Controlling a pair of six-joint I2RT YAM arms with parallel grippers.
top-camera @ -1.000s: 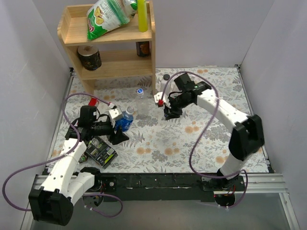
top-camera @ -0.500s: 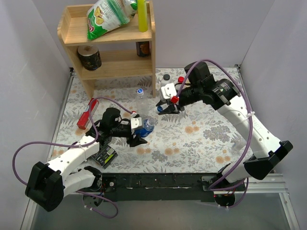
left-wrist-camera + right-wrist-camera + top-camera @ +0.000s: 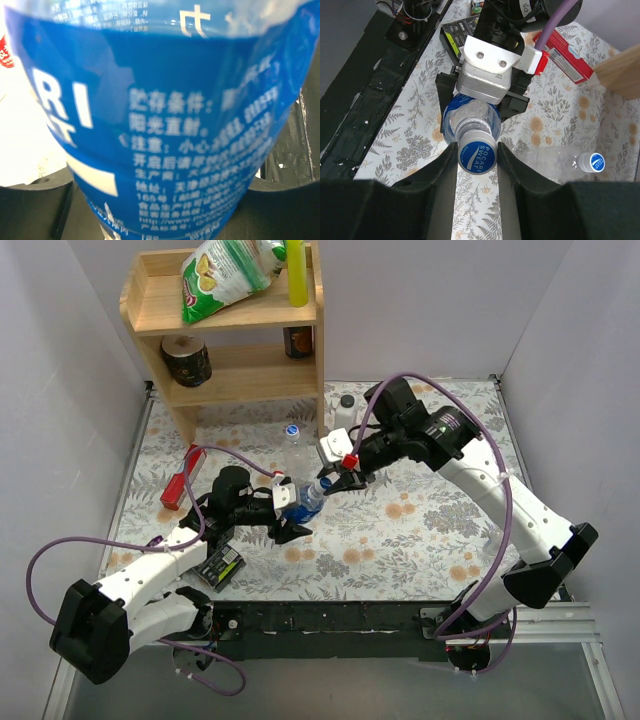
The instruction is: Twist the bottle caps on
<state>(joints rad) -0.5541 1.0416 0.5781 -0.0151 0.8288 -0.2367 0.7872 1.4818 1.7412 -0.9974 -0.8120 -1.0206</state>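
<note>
Now, over the floral desk (image 3: 420, 530), with the wooden shelf (image 3: 235, 330) at its far left corner, both arms meet in the middle. On one side the left claw (image 3: 288, 512) is clamped round the body of the blue-labelled bottle (image 3: 165, 125), holding it tilted with its neck aimed at the other arm. Facing it, the right claw (image 3: 477, 152) has both fingers pinched in on the blue cap (image 3: 477, 156), which sits on that bottle's neck, printed top facing the wrist camera. Near the shelf leg, a clear bottle (image 3: 293, 455) carries a second blue-white cap (image 3: 292, 429).
</note>
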